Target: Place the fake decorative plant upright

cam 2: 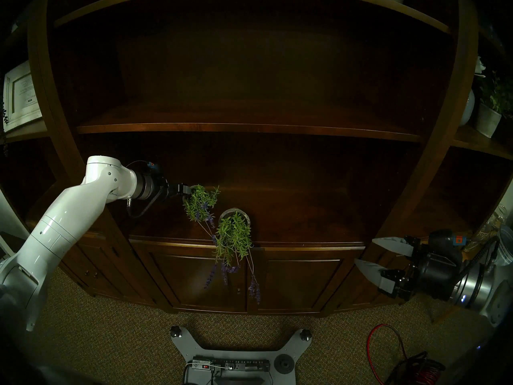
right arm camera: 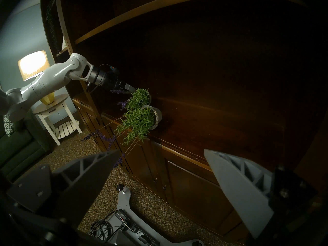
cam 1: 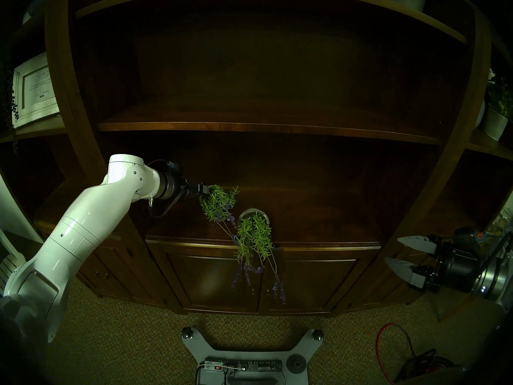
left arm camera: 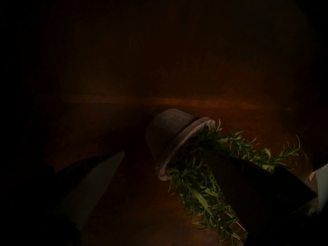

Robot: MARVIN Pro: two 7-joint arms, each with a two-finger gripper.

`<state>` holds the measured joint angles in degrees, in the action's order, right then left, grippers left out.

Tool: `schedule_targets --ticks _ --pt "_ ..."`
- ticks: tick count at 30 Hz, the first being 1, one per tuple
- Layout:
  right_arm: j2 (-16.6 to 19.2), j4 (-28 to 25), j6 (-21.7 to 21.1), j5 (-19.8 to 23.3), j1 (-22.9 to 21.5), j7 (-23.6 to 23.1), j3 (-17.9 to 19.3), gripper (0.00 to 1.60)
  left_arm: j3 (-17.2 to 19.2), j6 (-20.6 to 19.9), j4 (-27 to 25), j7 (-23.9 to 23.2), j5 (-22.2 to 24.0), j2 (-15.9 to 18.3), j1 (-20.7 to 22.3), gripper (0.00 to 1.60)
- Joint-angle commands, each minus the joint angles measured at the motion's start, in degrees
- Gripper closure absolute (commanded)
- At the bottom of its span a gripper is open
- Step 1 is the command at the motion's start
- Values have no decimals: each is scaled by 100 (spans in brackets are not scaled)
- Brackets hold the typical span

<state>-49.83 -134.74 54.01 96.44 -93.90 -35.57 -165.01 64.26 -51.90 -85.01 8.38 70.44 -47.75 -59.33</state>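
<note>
1. The fake plant (cam 1: pixel 254 237) is lying on its side on the lowest shelf (cam 1: pixel 319 223) of the dark wooden bookcase, close to the front edge and a little left of the middle.
2. Its grey pot (cam 1: pixel 261 211) is turning its mouth toward the robot. In the head view the long axis is running from the pot's base at 12 o'clock to the leaves at 6 o'clock.
3. The green leaves are spilling over the shelf edge, and the purple flower stalks (cam 1: pixel 279 290) are hanging lower, in front of the cabinet doors (cam 1: pixel 305 284).
4. A second green tuft (cam 1: pixel 219 201) is lying at 10 o'clock from the pot. Whether it has its own pot, I cannot tell surely.
5. The left gripper (cam 1: pixel 206 192) is reaching in from 9 o'clock and is pointing slightly downward, its tip just at this tuft. Its jaws are standing wide apart and are gripping nothing.
6. In the left wrist view the pot is lying ahead between the two fingers.
7. The right gripper (cam 1: pixel 392 249) is hanging well apart at 3 o'clock, with jaws spread and empty.
</note>
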Motion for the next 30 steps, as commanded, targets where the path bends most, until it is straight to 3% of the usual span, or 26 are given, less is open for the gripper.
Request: schedule_targets --ticks 1,13,14,15,17,30 --pt "-2 -13 18 -11 -13 -7 12 0 38 57 -78 -212 -85 21 345 0" --pt "-2 -13 19 -11 -13 -7 12 0 -15 60 -148 -447 -239 50 328 24" --pt "-2 -13 19 -11 -13 -7 12 0 -20 57 -160 -459 -246 54 324 30" --pt "-2 -13 19 -12 -13 -7 12 0 -43 60 -164 -508 -282 63 327 49" --pt "-2 -13 19 -12 -13 -7 12 0 -53 64 -187 -546 -303 81 312 58" --pt "-2 -13 20 -12 -12 -7 12 0 -110 152 -211 -809 -477 189 258 56"
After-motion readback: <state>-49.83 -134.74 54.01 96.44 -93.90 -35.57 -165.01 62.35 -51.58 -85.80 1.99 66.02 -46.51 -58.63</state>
